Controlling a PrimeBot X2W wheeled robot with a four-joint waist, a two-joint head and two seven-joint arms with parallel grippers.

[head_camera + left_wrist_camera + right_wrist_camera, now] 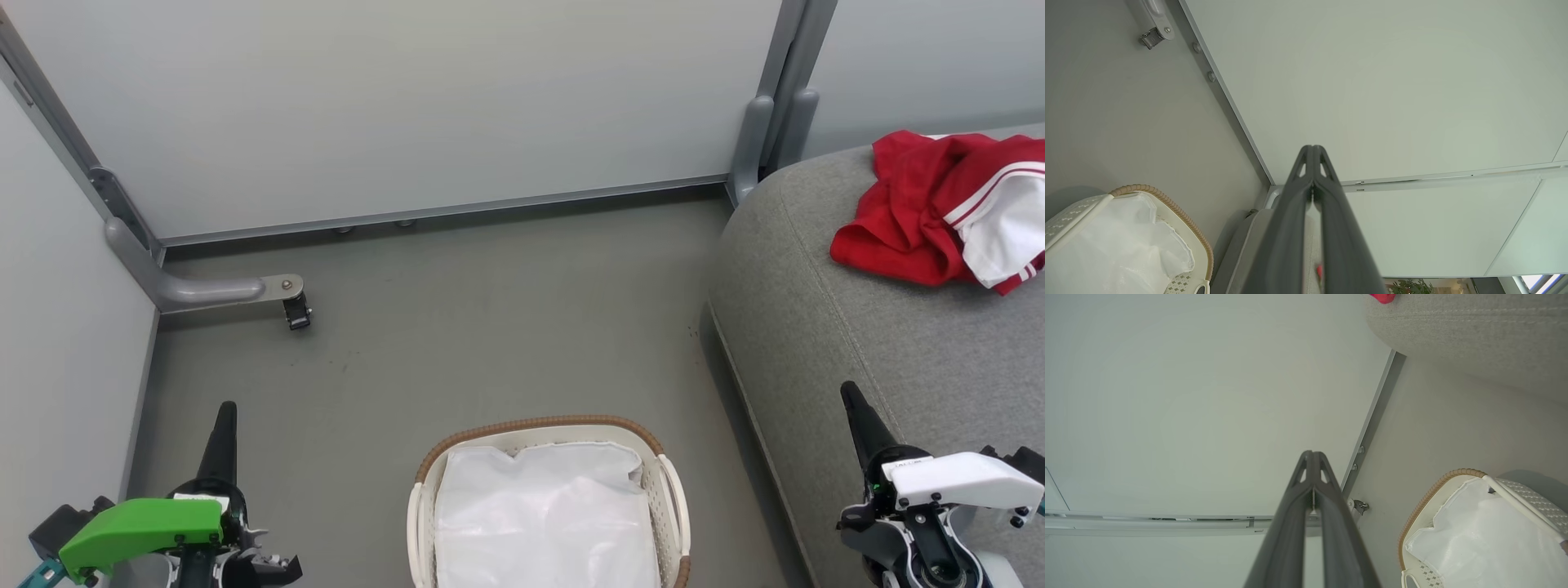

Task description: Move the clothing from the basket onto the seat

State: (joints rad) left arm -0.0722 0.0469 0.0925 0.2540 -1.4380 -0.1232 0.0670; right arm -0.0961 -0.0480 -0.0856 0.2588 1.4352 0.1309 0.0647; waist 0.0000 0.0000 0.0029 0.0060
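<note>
Both grippers have their long dark fingers pressed together with nothing between them. The left gripper [226, 410] hangs to the left of the oval white perforated plastic laundry basket with a brown woven rim [539, 425]. The right gripper [850, 392] hangs to that basket's right. Their fingers point away from the robot.

The red fabric clothing with white panels and white striped trim [914, 212] lies crumpled in a heap, well apart from the basket, beyond it and to its right. It rests on the top of the large grey woven-fabric upholstered seat with a rounded edge and stitched seam [857, 343]. That seat stands just right of the basket, and the right gripper is over its near edge.

Inside the basket lies a plain white cloth liner [547, 514], wrinkled, with no red fabric on it. The basket stands on a dull grey-green floor [490, 327]. Beyond the basket a pale grey wall panel in a metal frame [408, 106] rises. To the basket's far left, a grey metal bracket foot with a small black caster [295, 310] sits on the floor.
</note>
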